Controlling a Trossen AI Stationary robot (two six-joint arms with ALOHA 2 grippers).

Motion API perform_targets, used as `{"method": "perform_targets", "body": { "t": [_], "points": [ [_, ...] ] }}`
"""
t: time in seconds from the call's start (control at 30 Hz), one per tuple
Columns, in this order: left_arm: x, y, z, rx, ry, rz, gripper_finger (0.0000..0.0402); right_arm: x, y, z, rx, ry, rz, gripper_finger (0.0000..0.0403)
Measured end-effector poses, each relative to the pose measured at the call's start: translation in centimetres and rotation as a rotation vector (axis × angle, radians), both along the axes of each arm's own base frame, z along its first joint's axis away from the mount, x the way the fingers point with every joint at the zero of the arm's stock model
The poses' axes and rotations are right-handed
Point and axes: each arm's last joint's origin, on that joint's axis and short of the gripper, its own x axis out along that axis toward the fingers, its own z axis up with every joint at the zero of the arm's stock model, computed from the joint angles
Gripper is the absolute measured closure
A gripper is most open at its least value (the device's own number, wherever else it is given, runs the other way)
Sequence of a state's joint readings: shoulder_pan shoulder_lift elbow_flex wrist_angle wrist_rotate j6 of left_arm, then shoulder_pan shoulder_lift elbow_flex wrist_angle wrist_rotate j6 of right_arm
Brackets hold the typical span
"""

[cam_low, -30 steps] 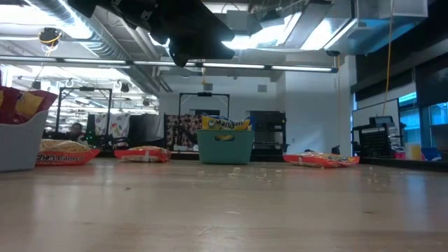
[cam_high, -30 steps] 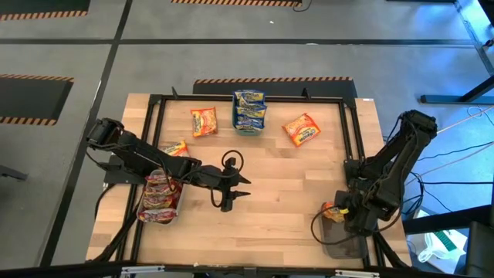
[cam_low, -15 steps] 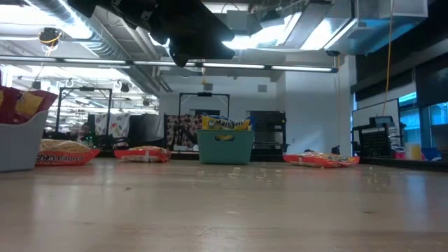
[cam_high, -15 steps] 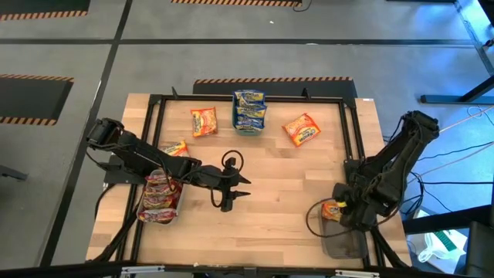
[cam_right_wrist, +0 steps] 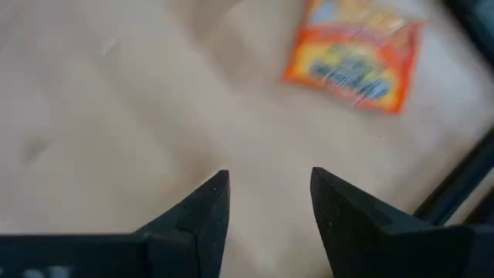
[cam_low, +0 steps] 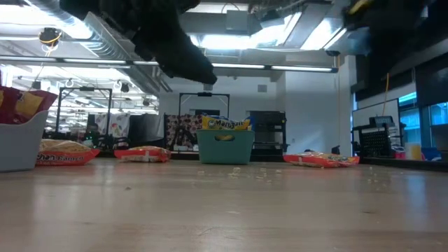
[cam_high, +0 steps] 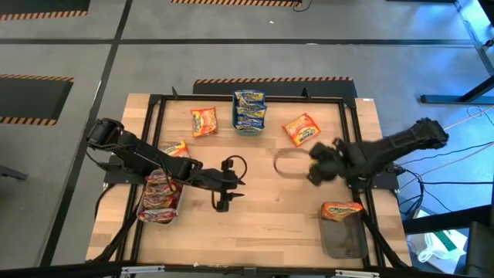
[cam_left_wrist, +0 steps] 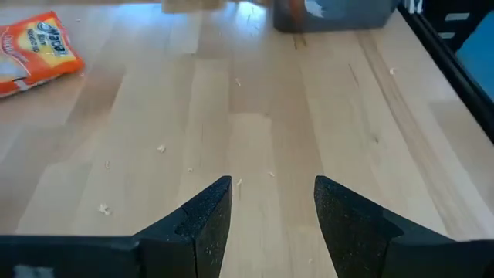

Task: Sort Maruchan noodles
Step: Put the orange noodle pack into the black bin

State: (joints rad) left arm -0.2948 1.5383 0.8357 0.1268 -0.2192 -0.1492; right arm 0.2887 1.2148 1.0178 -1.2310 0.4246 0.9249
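The Maruchan noodles lie spread about: orange packets flat on the wood at the far right (cam_high: 301, 129), far left (cam_high: 204, 121) and left (cam_high: 175, 148). Blue-and-yellow packets stand in a teal bin (cam_high: 249, 123). Red-pink ones fill a grey bin (cam_high: 160, 197). One orange packet (cam_high: 342, 209) rests on a dark tray (cam_high: 345, 241). My left gripper (cam_high: 235, 189) hangs open over the table's middle, nothing between its fingers (cam_left_wrist: 204, 220). My right gripper (cam_high: 315, 168) is open above bare wood, just near of the far-right orange packet (cam_right_wrist: 355, 54).
A black frame (cam_high: 351, 139) runs round the work area. Crumbs dot the wood in the middle (cam_left_wrist: 162, 148). Bare wood stretches between the two grippers and along the near edge (cam_high: 262, 239). Beyond the far edge the low view shows the teal bin (cam_low: 225, 145) against the room.
My right gripper has swung away from the dark tray, up and toward the table's far edge and middle, turning as it went, and now hangs by the far-right orange packet. The orange packet stays on the tray. My left gripper has tipped slightly downward.
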Motion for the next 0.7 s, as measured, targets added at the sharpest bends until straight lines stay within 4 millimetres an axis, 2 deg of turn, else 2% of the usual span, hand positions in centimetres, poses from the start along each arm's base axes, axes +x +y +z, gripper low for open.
{"method": "perform_targets", "body": {
  "t": [0.13,0.23,0.4,0.53,0.7],
  "points": [
    [-0.7,-0.2,-1.1,0.005,0.02,-0.011,0.0221,1.5,-4.9,-1.0,-0.022,-0.025,-0.073,0.0238],
    [-1.2,-0.1,-2.0,-0.025,0.0,0.001,0.0221,2.2,-8.7,-2.5,0.016,-0.077,-0.108,0.0238],
    [-1.8,0.3,-3.1,-0.086,-0.021,0.052,0.0221,2.4,-15.0,-4.8,0.033,-0.216,-0.222,0.0238],
    [-1.9,0.1,-3.1,-0.118,-0.019,0.066,0.0221,2.1,-18.1,-6.3,0.051,-0.232,-0.324,0.0238],
    [-1.8,0.1,-3.0,-0.122,-0.031,0.065,0.0221,2.0,-19.9,-8.5,0.078,-0.156,-0.392,0.0252]
  ]
}}
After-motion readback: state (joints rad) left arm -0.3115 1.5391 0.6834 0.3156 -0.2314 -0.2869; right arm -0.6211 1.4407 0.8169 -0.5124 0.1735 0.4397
